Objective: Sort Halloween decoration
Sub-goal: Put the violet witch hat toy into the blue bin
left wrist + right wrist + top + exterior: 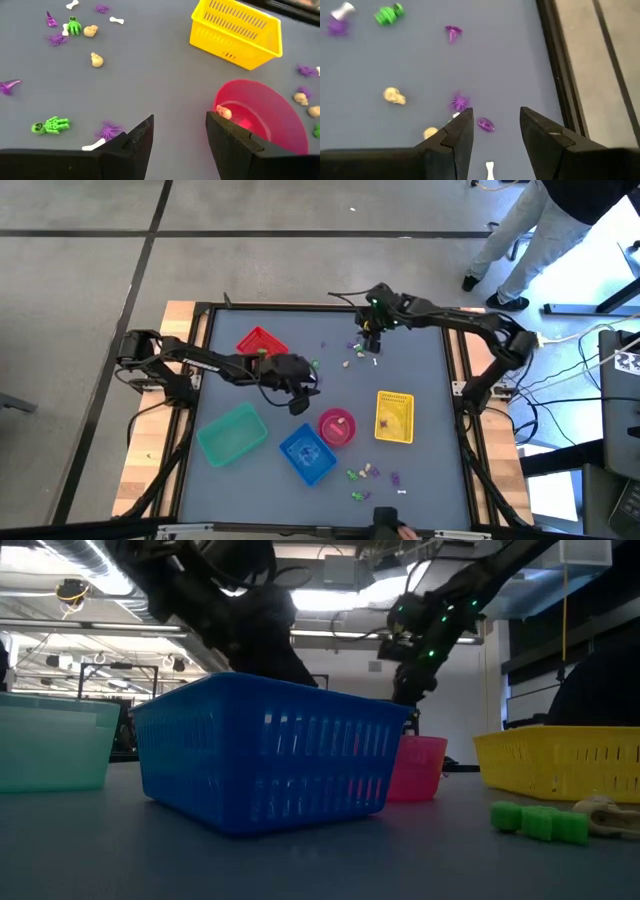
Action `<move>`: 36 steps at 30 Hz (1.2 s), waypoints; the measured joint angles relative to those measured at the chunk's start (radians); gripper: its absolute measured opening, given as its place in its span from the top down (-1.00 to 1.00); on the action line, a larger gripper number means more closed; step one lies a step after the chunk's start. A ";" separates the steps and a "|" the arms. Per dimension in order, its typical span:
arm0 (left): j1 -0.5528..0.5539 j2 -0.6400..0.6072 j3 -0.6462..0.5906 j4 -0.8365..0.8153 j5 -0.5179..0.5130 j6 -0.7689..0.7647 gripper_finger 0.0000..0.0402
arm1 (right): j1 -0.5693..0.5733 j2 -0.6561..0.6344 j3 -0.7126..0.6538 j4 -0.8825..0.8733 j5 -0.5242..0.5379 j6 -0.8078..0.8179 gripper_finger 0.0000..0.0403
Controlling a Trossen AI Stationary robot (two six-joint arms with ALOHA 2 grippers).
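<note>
Right gripper hangs with jaws apart and empty over the scattered Halloween decoration — a purple trinket sits right between its fingers. Left gripper, also spread and empty, hovers beside the pink bowl — descending carelessly could scatter neighbours or grab two.

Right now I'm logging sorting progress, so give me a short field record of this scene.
containers: red basket, teal basket, blue basket, pink bowl, yellow basket
pink bowl contents: one cream skull
loose trinkets: far cluster, near cluster
left gripper: open, empty, beside the pink bowl
right gripper: open, empty, over far cluster
</note>
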 joint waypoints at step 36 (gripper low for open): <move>-0.009 0.000 -0.005 0.007 -0.001 -0.013 0.18 | -0.031 0.230 0.049 -0.021 0.023 -0.084 0.21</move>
